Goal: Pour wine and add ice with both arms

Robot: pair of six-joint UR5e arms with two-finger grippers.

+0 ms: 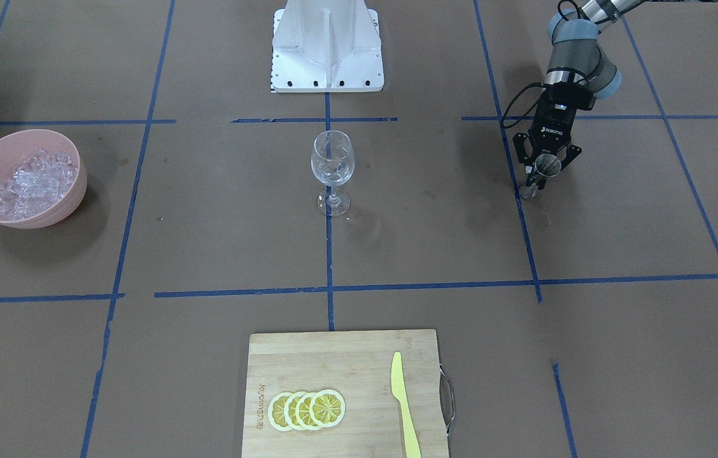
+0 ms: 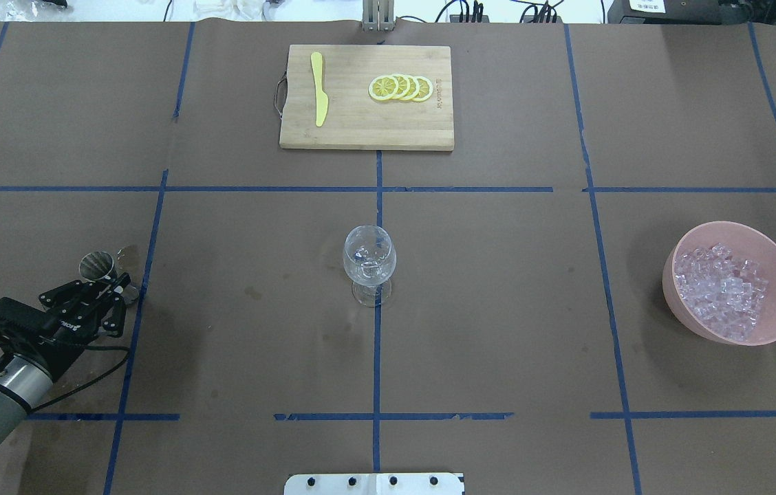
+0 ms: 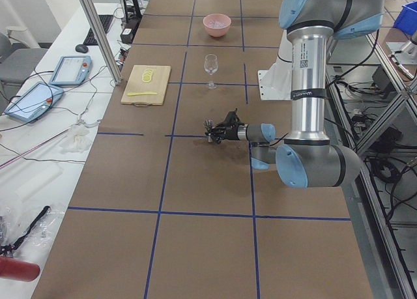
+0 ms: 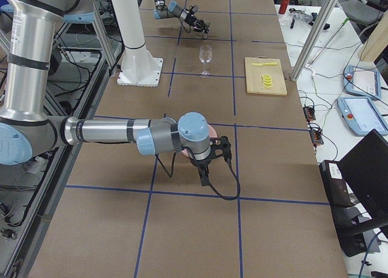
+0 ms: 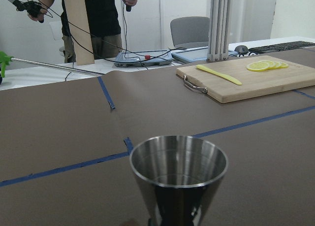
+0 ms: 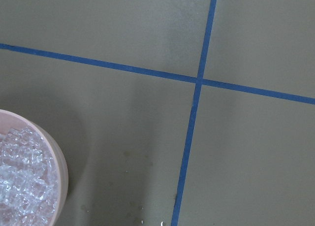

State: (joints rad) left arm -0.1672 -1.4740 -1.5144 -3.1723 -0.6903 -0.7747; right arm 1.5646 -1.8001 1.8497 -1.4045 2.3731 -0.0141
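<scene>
Ice (image 1: 31, 184) in bowl (image 1: 74, 198), left gripper (image 1: 545, 174) tight on jigger (image 1: 549, 163) (right gripper (image 4: 204, 175): open, empty)

Right gripper (image 4: 219, 151): side view only, jaws wide open.
Pink bowl (image 6: 60, 169): cropped at left and bottom edges.
Steel jigger (image 5: 178, 179): base cut off at frame bottom.
Cutting board (image 1: 340, 362): near edge cropped.

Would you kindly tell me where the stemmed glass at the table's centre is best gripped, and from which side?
Take the glass by its short stem, just under the bowl, fingers level, coming in from the side. It stands upright, and its rounded bowl is wider and probably slippery. The left gripper holds the jigger, so the right arm and its side seem the better choice.
</scene>
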